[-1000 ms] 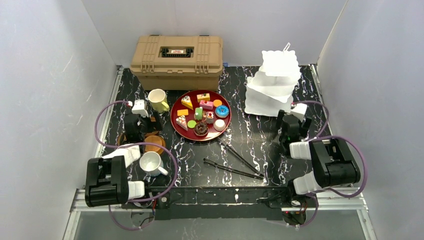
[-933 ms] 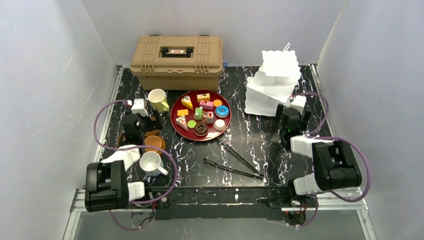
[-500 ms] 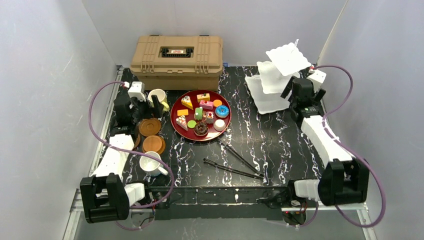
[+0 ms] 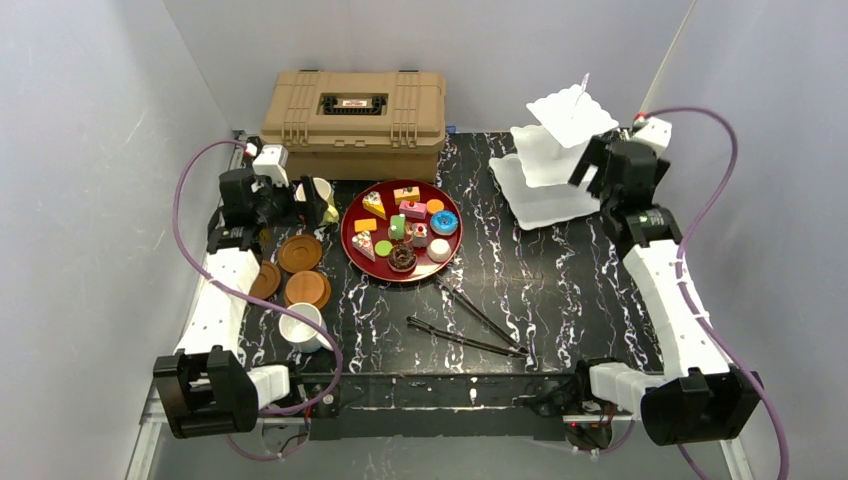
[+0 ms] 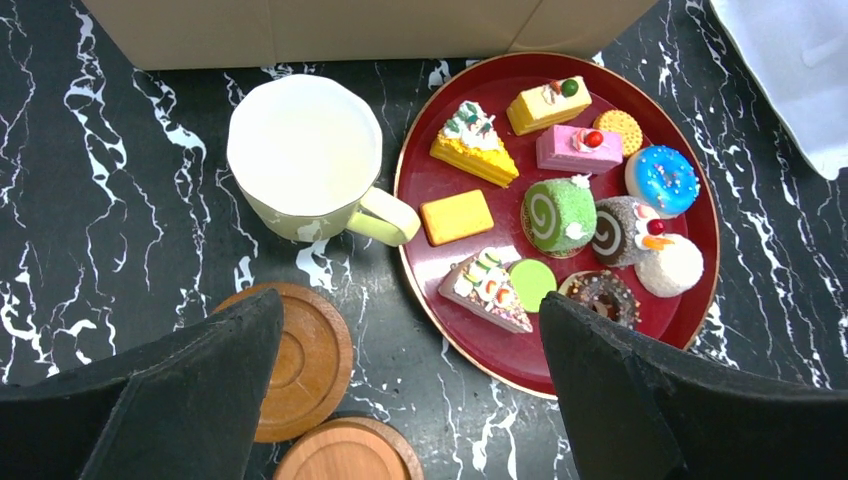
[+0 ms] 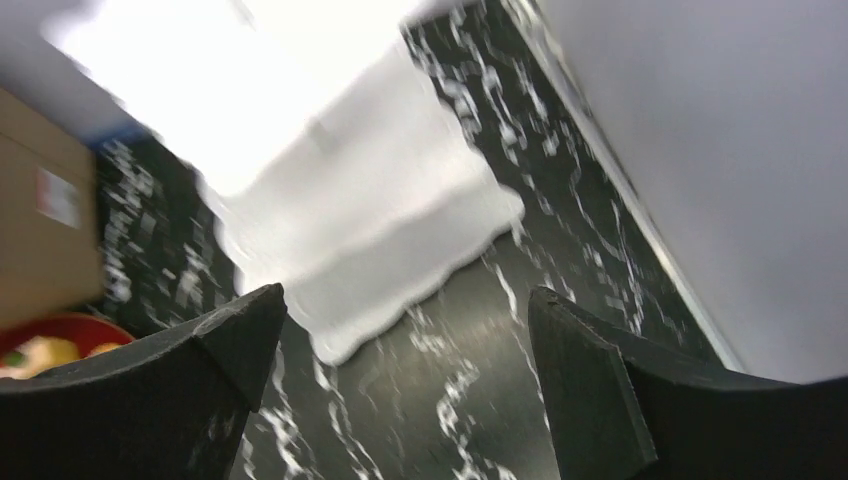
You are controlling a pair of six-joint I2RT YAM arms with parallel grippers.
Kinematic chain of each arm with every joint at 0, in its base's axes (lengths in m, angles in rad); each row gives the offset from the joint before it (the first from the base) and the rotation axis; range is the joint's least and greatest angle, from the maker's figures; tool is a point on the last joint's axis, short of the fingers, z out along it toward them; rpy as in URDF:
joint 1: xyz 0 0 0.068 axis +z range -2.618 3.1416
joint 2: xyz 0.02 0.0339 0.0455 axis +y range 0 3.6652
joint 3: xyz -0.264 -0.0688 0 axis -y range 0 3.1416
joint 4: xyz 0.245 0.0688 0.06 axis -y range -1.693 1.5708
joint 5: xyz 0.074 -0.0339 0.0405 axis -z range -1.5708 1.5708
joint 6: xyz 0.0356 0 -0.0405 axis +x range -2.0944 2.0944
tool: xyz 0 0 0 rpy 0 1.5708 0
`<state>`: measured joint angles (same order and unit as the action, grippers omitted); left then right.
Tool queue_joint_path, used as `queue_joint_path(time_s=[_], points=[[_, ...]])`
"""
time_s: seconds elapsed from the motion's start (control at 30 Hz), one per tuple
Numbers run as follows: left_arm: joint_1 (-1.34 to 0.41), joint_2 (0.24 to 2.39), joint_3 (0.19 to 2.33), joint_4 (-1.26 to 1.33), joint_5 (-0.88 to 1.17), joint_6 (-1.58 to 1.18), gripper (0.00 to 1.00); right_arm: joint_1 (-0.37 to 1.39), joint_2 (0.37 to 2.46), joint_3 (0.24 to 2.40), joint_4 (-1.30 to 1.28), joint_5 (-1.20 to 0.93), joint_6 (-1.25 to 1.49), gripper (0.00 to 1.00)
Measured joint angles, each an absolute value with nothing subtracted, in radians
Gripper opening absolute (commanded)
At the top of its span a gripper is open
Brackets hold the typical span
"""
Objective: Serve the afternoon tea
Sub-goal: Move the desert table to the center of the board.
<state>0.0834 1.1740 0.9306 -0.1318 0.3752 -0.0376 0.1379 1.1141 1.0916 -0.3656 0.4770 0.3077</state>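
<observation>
Toy cakes and doughnuts (image 4: 405, 228) lie on a dark-red tray (image 4: 352, 212); in the left wrist view a blue doughnut (image 5: 662, 180) sits at its right. My left gripper (image 4: 300, 205) (image 5: 410, 298) hangs open and empty above the table, between the pale-yellow mug (image 5: 305, 155) and two brown saucers (image 5: 305, 365). A white mug (image 4: 302, 326) stands near the front left. The white three-tier stand (image 4: 548, 170) (image 6: 340, 200) is at the back right. My right gripper (image 4: 592, 168) (image 6: 405, 292) is open beside its right edge, holding nothing.
A tan plastic case (image 4: 352, 110) stands at the back, just behind the yellow mug. One pair of black tongs (image 4: 470, 322) lies in front of the tray. The right wall (image 6: 720, 150) is close to my right gripper. A third saucer (image 4: 265, 280) sits under the left arm.
Both arms have risen: the left by the yellow mug, the right by the stand's right side. The stand's tiers look turned. Both grippers stayed open.
</observation>
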Motion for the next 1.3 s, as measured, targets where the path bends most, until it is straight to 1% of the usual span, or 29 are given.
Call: queue_joint_path(time_s=[0.1, 0.17, 0.23, 0.33, 0.5, 0.7, 0.93, 1.07, 1.13, 1.3], points=[[0.083, 1.180, 0.976, -0.197, 0.376, -0.038, 0.98, 0.138, 1.164, 1.263, -0.366, 0.444, 0.292, 1.00], [0.083, 1.188, 0.999, -0.228, 0.378, -0.038, 0.98, 0.139, 1.222, 1.376, -0.358, 0.434, 0.284, 0.95], [0.083, 1.193, 1.013, -0.258, 0.379, -0.040, 0.98, 0.140, 1.295, 1.488, -0.348, 0.420, 0.280, 0.92], [0.083, 1.200, 1.032, -0.300, 0.380, -0.045, 0.98, 0.145, 1.406, 1.602, -0.338, 0.407, 0.280, 0.87], [0.083, 1.206, 1.057, -0.327, 0.382, -0.052, 0.98, 0.171, 1.542, 1.665, -0.345, 0.416, 0.260, 0.75], [0.083, 1.206, 1.060, -0.343, 0.385, -0.056, 0.98, 0.220, 1.678, 1.788, -0.367, 0.469, 0.213, 0.67], [0.083, 1.207, 1.060, -0.349, 0.403, -0.056, 0.98, 0.222, 1.708, 1.879, -0.363, 0.531, 0.163, 0.56], [0.083, 1.208, 1.066, -0.369, 0.410, -0.056, 0.96, 0.222, 1.714, 1.889, -0.356, 0.559, 0.142, 0.49], [0.083, 1.209, 1.071, -0.377, 0.413, -0.056, 0.95, 0.222, 1.724, 1.889, -0.348, 0.570, 0.130, 0.48], [0.083, 1.209, 1.089, -0.396, 0.417, -0.052, 0.93, 0.222, 1.790, 1.930, -0.340, 0.589, 0.108, 0.35]])
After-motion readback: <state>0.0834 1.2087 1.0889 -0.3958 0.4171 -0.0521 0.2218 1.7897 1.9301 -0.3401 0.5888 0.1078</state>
